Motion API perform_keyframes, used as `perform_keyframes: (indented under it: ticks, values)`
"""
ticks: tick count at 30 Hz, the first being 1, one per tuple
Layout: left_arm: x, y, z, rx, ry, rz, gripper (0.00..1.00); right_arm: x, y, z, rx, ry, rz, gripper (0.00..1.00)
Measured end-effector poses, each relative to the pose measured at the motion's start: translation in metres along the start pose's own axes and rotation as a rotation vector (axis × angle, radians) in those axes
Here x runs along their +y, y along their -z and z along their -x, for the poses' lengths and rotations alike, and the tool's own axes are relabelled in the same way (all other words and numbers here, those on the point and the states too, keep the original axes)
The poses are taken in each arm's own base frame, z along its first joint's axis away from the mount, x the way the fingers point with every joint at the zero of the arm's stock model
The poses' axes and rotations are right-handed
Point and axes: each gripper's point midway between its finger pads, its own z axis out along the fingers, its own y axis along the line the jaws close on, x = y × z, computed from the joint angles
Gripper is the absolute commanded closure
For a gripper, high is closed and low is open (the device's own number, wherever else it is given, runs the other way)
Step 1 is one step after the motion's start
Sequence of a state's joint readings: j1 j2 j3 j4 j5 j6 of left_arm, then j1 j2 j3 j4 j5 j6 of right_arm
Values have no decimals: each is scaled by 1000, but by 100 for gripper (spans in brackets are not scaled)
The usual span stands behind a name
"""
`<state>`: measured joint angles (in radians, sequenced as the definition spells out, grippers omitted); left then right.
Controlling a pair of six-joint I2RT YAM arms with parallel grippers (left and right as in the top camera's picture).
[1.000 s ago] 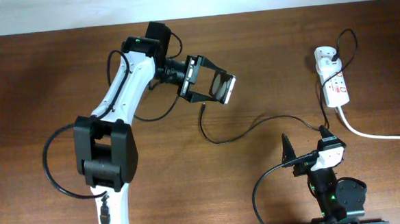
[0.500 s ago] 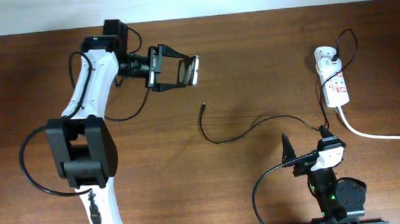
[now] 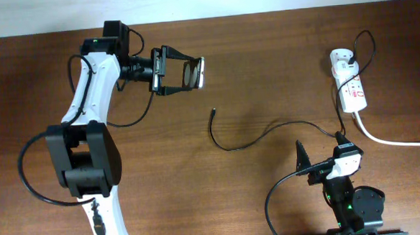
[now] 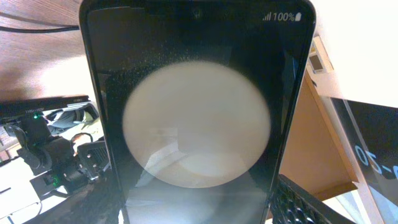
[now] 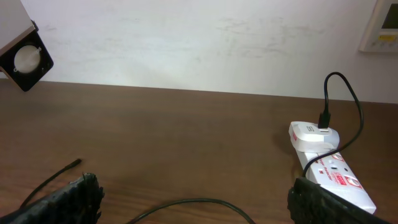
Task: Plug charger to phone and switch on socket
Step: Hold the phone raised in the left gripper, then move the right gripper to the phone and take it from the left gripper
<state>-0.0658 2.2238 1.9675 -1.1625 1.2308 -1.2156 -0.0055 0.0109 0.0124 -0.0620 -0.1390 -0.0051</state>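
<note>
My left gripper (image 3: 185, 74) is shut on the black phone (image 3: 193, 73) and holds it above the table at the upper left. In the left wrist view the phone (image 4: 196, 112) fills the frame, its glossy screen showing a round white reflection and small white text at the top. The thin black charger cable (image 3: 258, 138) lies on the table, its plug tip (image 3: 212, 111) free below and right of the phone; the tip also shows in the right wrist view (image 5: 76, 163). The white socket strip (image 3: 351, 87) (image 5: 333, 177) lies at the far right. My right gripper (image 3: 321, 155) is open and empty at the front.
A thick white cord (image 3: 398, 142) runs from the socket strip off the right edge. A white adapter (image 5: 313, 134) sits plugged at the strip's far end. Black robot cables loop beside the left arm (image 3: 87, 102). A pale wall lies beyond the table's back edge.
My left arm has swung left and toward the back with the phone, away from the plug tip. The right arm, cable and socket strip have not moved.
</note>
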Motion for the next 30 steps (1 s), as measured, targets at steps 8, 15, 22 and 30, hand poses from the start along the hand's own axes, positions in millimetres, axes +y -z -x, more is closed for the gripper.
perform_keyframes:
  ticks: [8, 15, 22, 30]
  values:
    - [0, 0, 1, -8, -3, 3, 93, 7, 0, 1, -5, 0, 43, 1]
    - [1, 0, 1, -8, -5, 3, 93, 8, 0, 1, -4, -24, 46, 1]
    - [1, 0, 3, -15, -11, 6, 97, 10, 0, 1, -2, -102, 57, 1]
    - [9, 2, 23, -136, -21, 53, 100, 23, 6, 44, -8, -151, 135, 1]
